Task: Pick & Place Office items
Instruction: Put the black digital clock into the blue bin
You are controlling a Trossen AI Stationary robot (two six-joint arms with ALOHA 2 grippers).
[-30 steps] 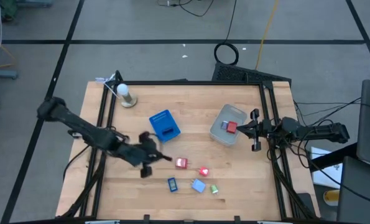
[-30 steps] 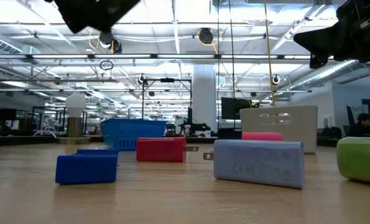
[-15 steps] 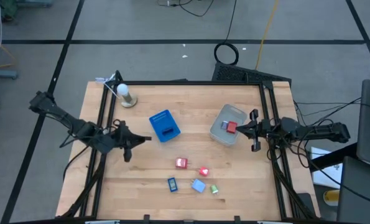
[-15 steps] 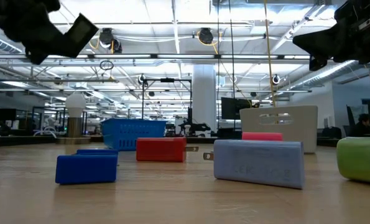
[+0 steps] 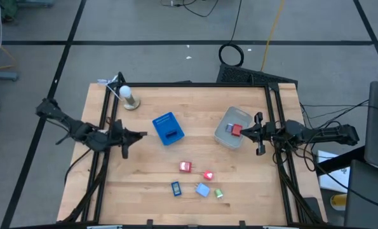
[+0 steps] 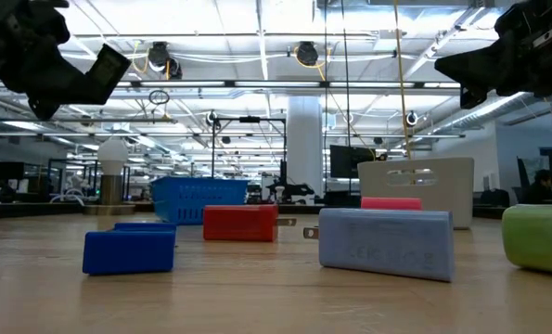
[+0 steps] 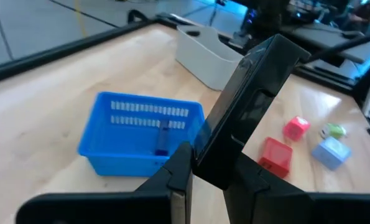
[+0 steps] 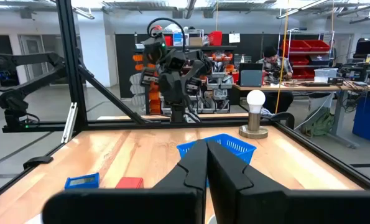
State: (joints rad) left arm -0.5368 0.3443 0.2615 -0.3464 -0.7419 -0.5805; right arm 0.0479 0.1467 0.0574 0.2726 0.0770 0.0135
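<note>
My left gripper [image 5: 138,135] hovers over the table's left part, left of the blue tray [image 5: 168,128], shut on a flat black piece [image 7: 250,106]. Five small items lie near the table's near edge: two red [image 5: 185,166] [image 5: 208,175], a dark blue [image 5: 176,188], a light blue [image 5: 202,189] and a green [image 5: 218,193]. Another red piece [image 5: 235,130] lies in the clear tub [image 5: 230,119]. A dark blue piece [image 7: 161,140] lies in the tray. My right gripper [image 5: 249,131] is shut and empty, above the tub's right rim. My left gripper pinches the black piece's near end [image 7: 206,158] between its two fingers [image 7: 178,177]. The piece sticks out forward beyond the fingertips, lengthwise along them. It is lifted clear of the table, with its free end [image 6: 109,70] tilted upward in the low view.
A bulb lamp [image 5: 129,97] stands at the far left corner. Black frame rails [image 5: 103,121] run along the table's left and right sides [image 5: 279,121]. Bare wood lies between the tray and the row of small items.
My left gripper has drawn back from beside the small items toward the table's left edge and a little toward the far edge, turning as it went. It has stayed shut on the black piece. My right gripper and the items on the table have kept still.
</note>
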